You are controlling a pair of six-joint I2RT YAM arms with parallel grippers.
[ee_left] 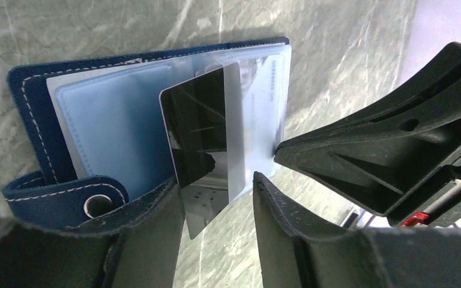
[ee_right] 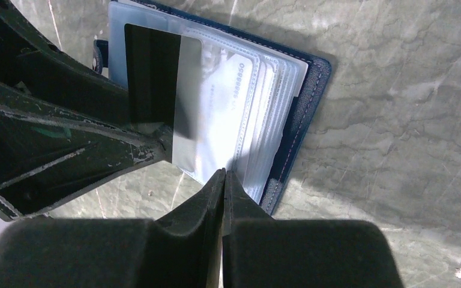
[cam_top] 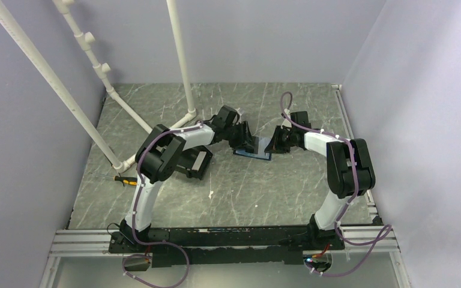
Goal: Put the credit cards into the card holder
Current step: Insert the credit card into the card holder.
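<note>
The card holder lies open on the table, navy outside, light blue inside, with several clear sleeves. A glossy credit card, dark with reflection and a pale strip, stands partly in a sleeve. Its near corner sticks out between the fingers of my left gripper, which are apart; the card rests against the left finger. My right gripper is shut on the edge of a clear sleeve. Another pale card with embossed numbers sits inside a sleeve. No orange-tan card shows.
A black bin sits under my left arm. A small screwdriver with an orange handle lies at the table's left edge. White pipes rise from the back left. Walls close in both sides.
</note>
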